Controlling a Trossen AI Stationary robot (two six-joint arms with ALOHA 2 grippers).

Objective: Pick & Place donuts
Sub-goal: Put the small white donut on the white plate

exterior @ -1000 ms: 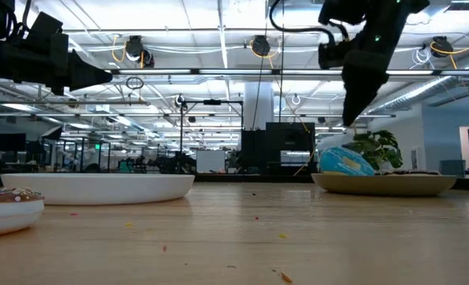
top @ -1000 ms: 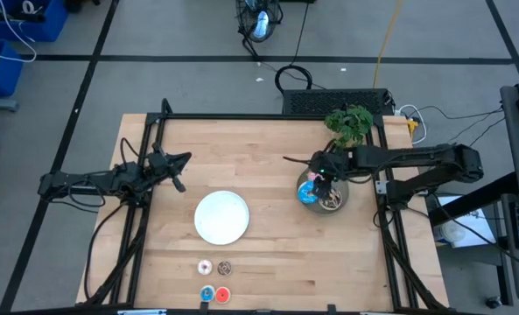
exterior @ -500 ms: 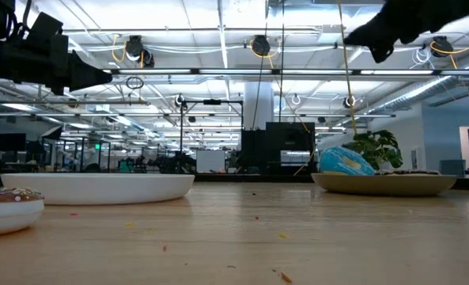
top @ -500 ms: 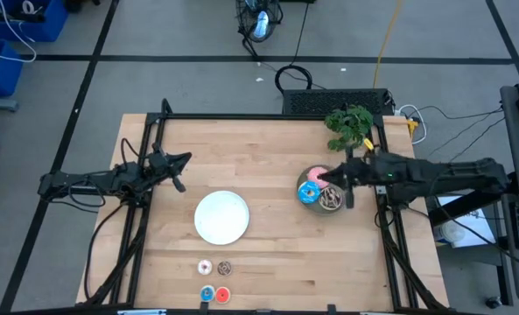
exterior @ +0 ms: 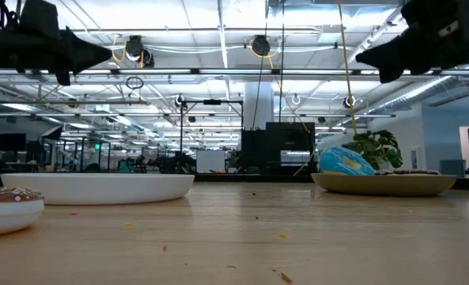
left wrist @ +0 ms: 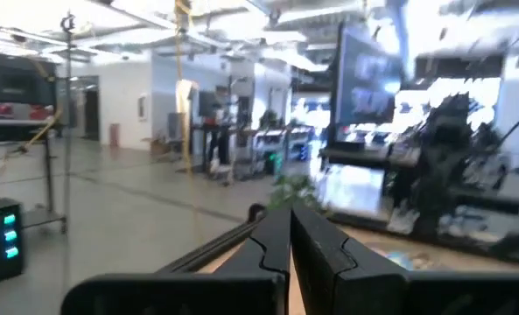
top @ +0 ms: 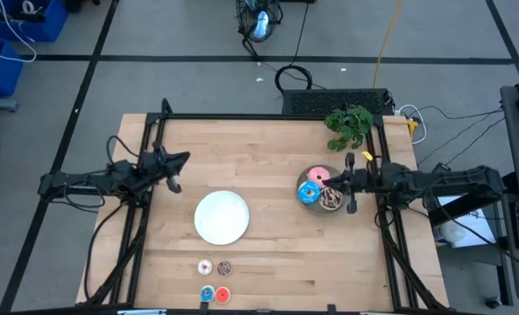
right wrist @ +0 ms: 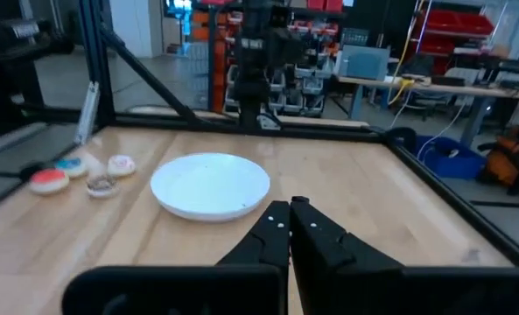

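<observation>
Both grippers clenched, nothing held.
High: right gripper point(top: 332, 178) over grey round plate point(top: 338, 205) holding pink point(top: 319, 176), blue point(top: 308, 193), brown sprinkled ring donuts point(top: 331, 199); four tiny donuts point(top: 214, 281) at near edge. Wrists: left gripper point(left wrist: 290, 229) pinched; right fingertips point(right wrist: 278, 215) touching, empty.

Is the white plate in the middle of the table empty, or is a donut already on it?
Empty. The white plate shows only bare surface in the high and right wrist views.
</observation>
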